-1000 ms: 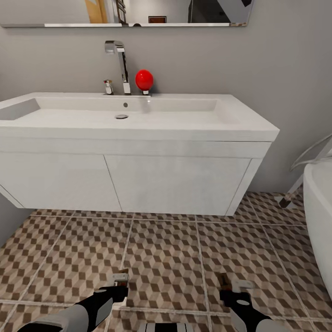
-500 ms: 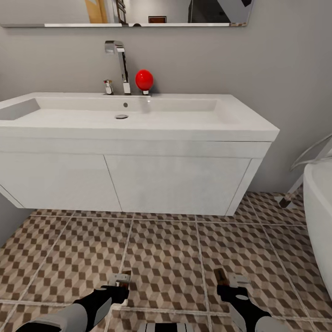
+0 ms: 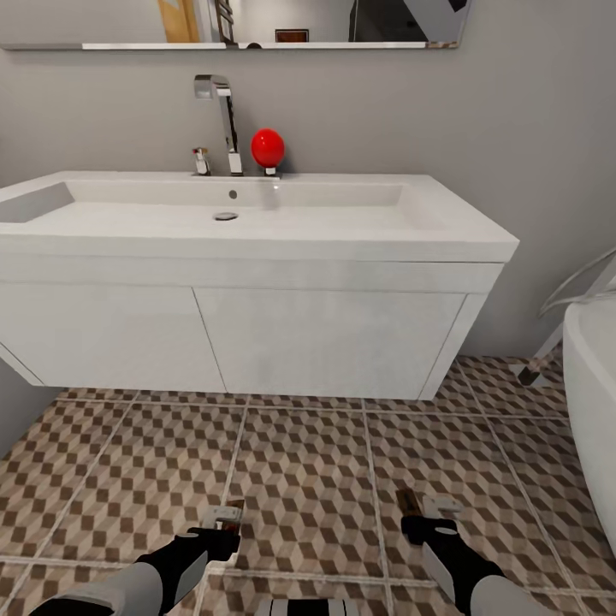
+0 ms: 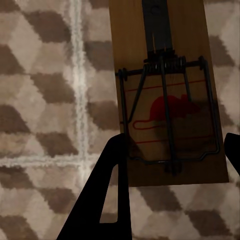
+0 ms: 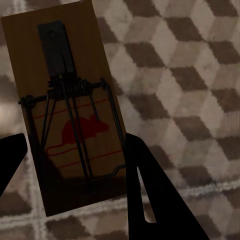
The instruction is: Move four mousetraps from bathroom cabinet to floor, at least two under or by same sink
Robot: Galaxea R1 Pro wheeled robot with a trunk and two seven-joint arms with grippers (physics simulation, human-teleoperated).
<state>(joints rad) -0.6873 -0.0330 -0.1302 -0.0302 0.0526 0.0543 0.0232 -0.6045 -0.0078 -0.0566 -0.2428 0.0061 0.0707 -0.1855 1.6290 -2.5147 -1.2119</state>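
Here, scene: the bathroom sink [image 3: 239, 214] spans the upper middle of the head frame on its white vanity [image 3: 325, 342], with the tap [image 3: 224, 120] and a red egg-shaped object [image 3: 267, 147] behind the basin; a white bathtub [image 3: 595, 402] cuts in at the right edge
Floor: the bathroom floor [image 3: 308, 479] of cube-pattern tiles fills the lower half
Left gripper [image 3: 224, 532]: low at the lower left of the head frame, fingers clamped on the sides of one mousetrap [image 4: 165, 95], which hangs over the tiles in the left wrist picture
Right gripper [image 3: 425, 522]: at the lower right, likewise gripping a second mousetrap [image 5: 70, 107] by its edges, red mouse print facing the camera
Contact with floor: cannot tell whether either board touches the tiles
Progress: by my reading, two traps have reached the sink area but neither is released; no trap lies loose on the visible floor
Left to do: set these two down by the vanity, then apparently bring the other two
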